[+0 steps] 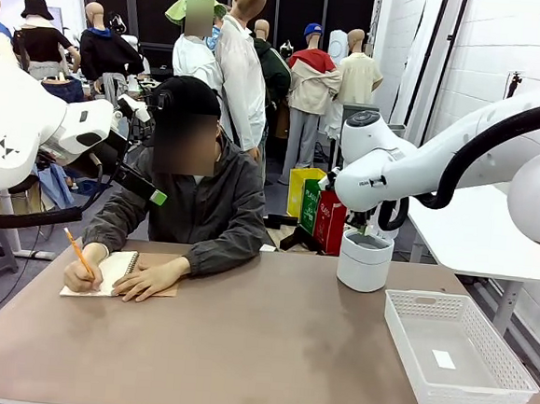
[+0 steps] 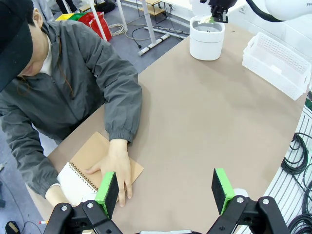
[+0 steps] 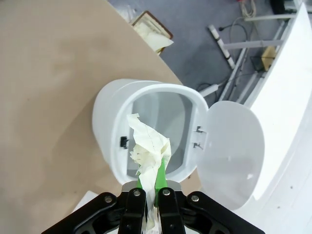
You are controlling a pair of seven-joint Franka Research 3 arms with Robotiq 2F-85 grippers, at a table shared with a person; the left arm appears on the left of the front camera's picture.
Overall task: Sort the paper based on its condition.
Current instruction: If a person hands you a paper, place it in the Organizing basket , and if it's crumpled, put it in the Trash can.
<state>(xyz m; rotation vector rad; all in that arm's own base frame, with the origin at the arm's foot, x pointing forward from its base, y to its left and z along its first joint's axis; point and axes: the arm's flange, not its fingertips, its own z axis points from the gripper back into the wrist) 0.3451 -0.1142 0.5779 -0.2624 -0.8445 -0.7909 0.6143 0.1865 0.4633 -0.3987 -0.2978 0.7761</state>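
Step in hand, my read: binning a spoiled sheet.

- Right pincer [image 3: 151, 183] is clamped on a crumpled paper [image 3: 146, 146], a wrinkled white wad sticking up from between the green pads.
- The wad hangs right over the mouth of the white lidded bin [image 3: 109, 122]. The lid [image 3: 229, 146] is flipped open to one side, and I can't make out anything inside the bin.
- Left pincer [image 2: 165, 192] is spread wide and empty, well away from the bin. It hovers over the tabletop [image 1: 268, 342], high above the person's hand [image 2: 119, 168].
- That hand lies flat on a spiral notebook [image 1: 115, 269] with a brown cover, far across the tabletop from the bin. The other hand writes in it with a pencil [image 1: 79, 252].
- A white mesh basket [image 1: 474, 402] sits near the bin. Probably the slot for good sheets, and one small sheet in it.

Next move calls for spreading the right jaws with the wad centred over the opening, so it drops inside and doesn't catch on the rim. Low risk, though light paper may cling to a pad.

Writing: a small white sheet [image 1: 444, 359] on the basket floor looks blank. The coloured bags [image 1: 312, 205] on the floor beyond the bin carry print, GLASS on the red one, the rest too small to read.
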